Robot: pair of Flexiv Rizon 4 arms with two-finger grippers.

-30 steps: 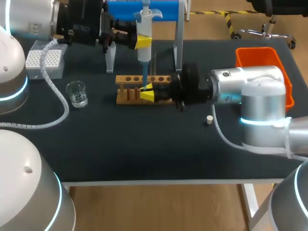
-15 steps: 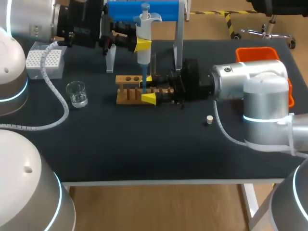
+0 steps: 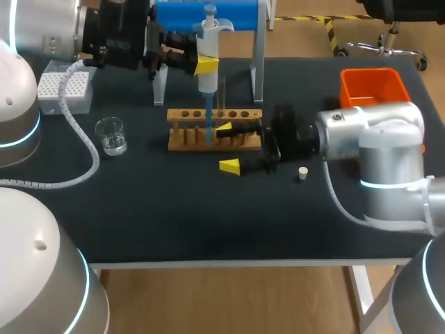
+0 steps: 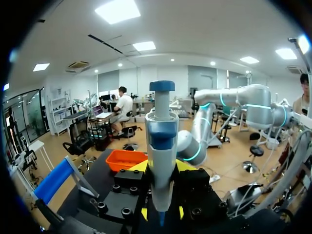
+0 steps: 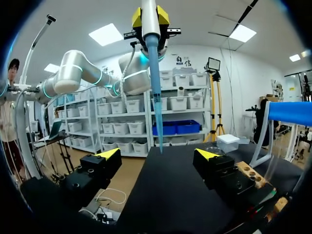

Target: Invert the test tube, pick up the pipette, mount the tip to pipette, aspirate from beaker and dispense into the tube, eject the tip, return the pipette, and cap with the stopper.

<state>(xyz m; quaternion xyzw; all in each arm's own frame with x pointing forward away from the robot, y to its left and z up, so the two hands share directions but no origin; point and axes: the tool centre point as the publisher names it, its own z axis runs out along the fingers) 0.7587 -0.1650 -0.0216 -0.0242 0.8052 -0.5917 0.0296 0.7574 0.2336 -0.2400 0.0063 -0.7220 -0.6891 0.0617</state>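
Note:
My left gripper (image 3: 206, 65) is shut on the white and blue pipette (image 3: 208, 52), holding it upright over the wooden rack (image 3: 215, 130). Its blue tip (image 3: 208, 118) points down at the rack. In the left wrist view the pipette (image 4: 162, 156) stands between my fingers (image 4: 144, 213). A thin clear tube (image 3: 224, 94) stands in the rack. My right gripper (image 3: 227, 147) is open at the rack's right front, holding nothing. In the right wrist view the blue tip (image 5: 155, 83) hangs ahead of the open right gripper (image 5: 157, 154). A small white stopper (image 3: 302, 172) lies right of it.
A glass beaker (image 3: 111, 134) stands at the left, a white tip box (image 3: 64, 90) behind it. The blue pipette stand (image 3: 208, 14) is at the back and an orange bin (image 3: 372, 87) at the back right. My right finger is beside the rack (image 5: 248, 173).
My right gripper has opened wide and drawn back to the right, away from the rack. The pipette in my left gripper has stayed put.

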